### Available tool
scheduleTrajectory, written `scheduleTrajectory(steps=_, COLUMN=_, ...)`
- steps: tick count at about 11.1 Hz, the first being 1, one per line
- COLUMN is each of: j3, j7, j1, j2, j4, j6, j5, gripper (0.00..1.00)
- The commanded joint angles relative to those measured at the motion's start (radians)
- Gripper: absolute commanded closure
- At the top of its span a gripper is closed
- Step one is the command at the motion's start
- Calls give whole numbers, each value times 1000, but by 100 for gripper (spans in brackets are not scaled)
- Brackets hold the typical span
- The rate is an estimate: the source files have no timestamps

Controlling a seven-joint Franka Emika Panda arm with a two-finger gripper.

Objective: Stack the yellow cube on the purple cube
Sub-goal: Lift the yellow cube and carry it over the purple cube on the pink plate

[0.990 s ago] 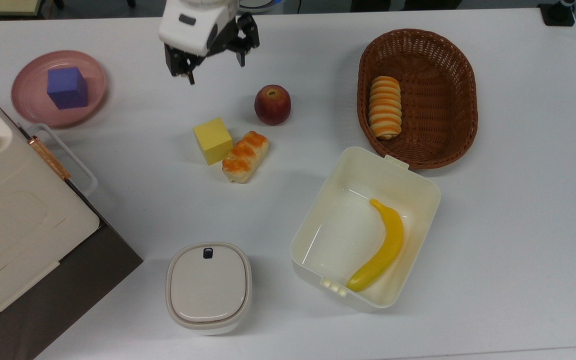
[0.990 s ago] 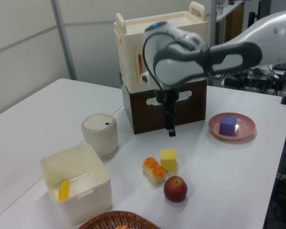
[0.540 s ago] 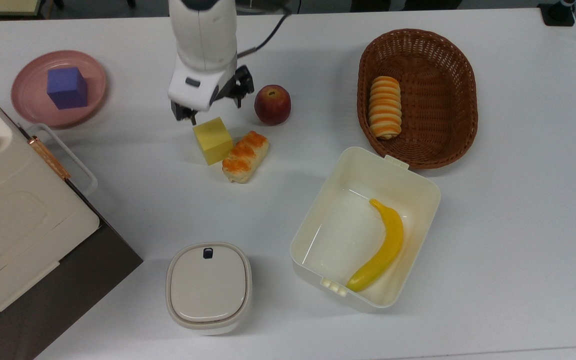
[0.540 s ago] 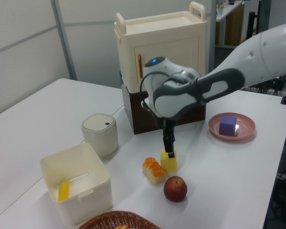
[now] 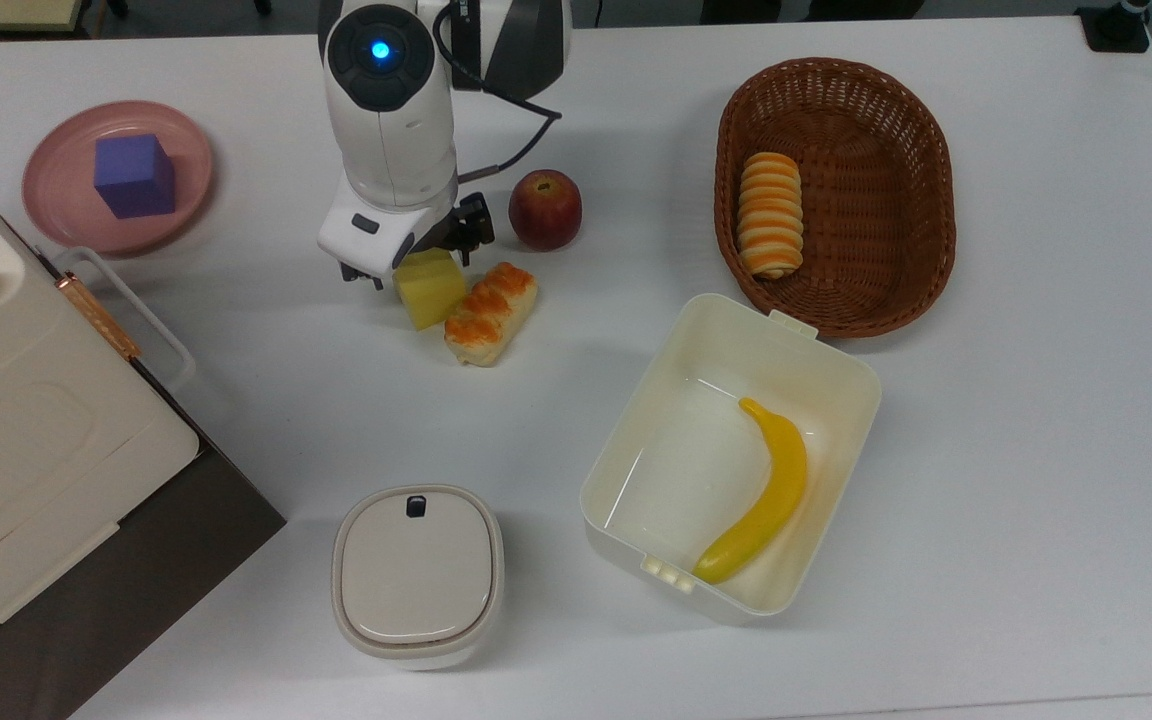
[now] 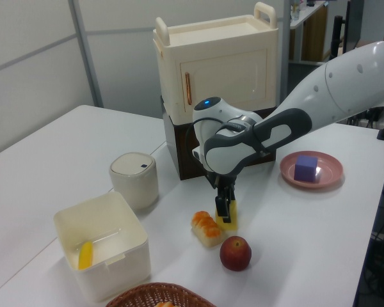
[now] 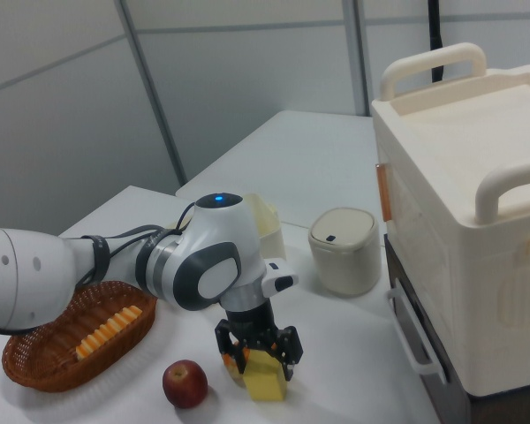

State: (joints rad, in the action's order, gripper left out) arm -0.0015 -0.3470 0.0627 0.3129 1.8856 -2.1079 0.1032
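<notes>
The hand (image 7: 263, 350) straddles the yellow cube (image 5: 429, 291) on the bench (image 5: 986, 420), fingers spread, not yet clenched. The purple cube (image 5: 134, 177) sits on a pink plate (image 5: 56, 205), well apart.

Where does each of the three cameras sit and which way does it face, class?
Top view: overhead, looking down at the table; arm, gripper over the yellow cube.
Left view: beside the table, facing the cabinet; arm reaches from the left view's right.
Right view: opposite side; arm from the right view's left.
All share the apple.
</notes>
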Motion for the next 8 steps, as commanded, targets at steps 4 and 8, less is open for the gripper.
scheduleTrajectory(steps=4, j3=-5, j7=142, j1=9, j2=5, j4=-2, j6=-83, j5=9, gripper=59)
scheduleTrajectory(steps=8, j3=-5, j7=138, j1=92, j2=-93, j4=-31, j6=73, j5=9, gripper=59)
